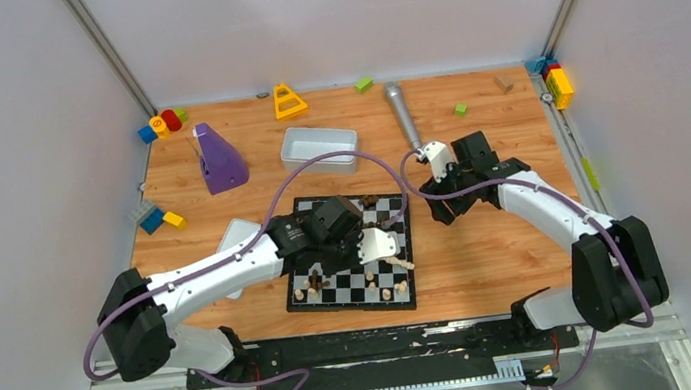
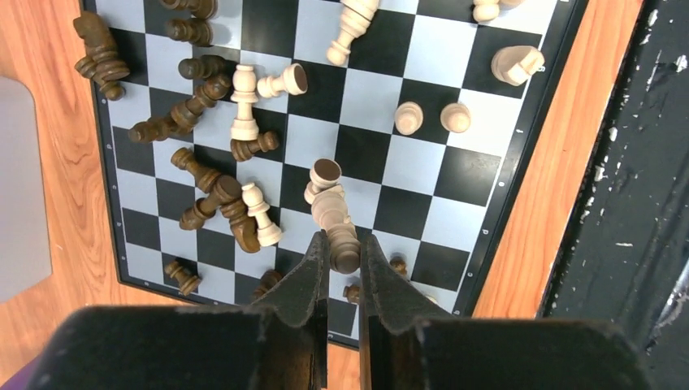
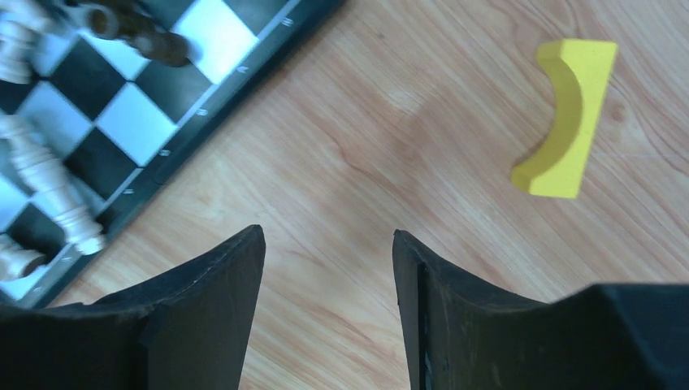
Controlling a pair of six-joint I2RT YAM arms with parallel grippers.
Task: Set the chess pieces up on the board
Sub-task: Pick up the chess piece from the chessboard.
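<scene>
Left fingers pinched narrow, right fingers spread apart

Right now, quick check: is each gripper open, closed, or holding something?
Left gripper: closed on a pale piece.
Right gripper: open, holding nothing.

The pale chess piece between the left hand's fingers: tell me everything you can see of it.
The pale chess piece looks like turned light beige wood: a ringed, tapering body and a wide foot with a darker underside. It lies in line with the left hand, foot end pinched between the two black fingers, over the board near its bordered edge. Its far end meets another pale piece lying on its side. Whether it rests on the board or is lifted cannot be told.
</scene>
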